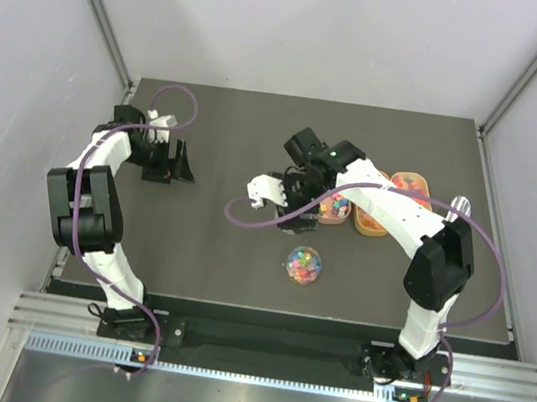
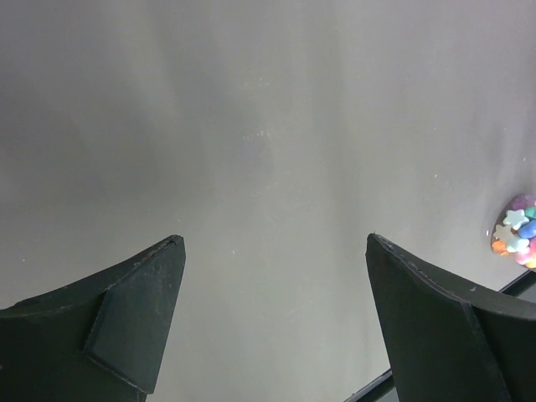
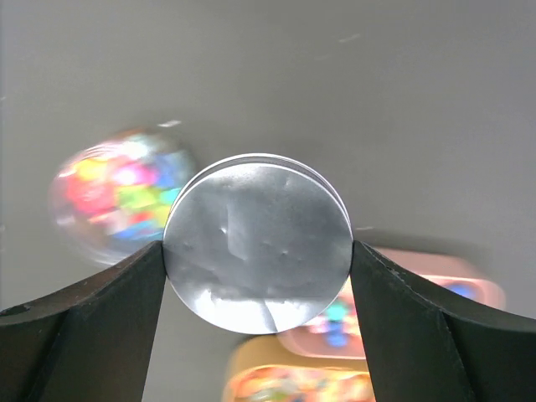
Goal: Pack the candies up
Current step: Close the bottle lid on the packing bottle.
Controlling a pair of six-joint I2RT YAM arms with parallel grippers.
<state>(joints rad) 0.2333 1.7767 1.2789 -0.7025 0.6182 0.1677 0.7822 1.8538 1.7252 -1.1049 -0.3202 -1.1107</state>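
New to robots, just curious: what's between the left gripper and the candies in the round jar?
Bare table from the left gripper to the candies; the top view also shows a purple cable loop hanging over it.

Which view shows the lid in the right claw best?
Right wrist view: the lid fills the centre, held by its edge in the right claw. The top view does not show it clearly; the left wrist view misses it.
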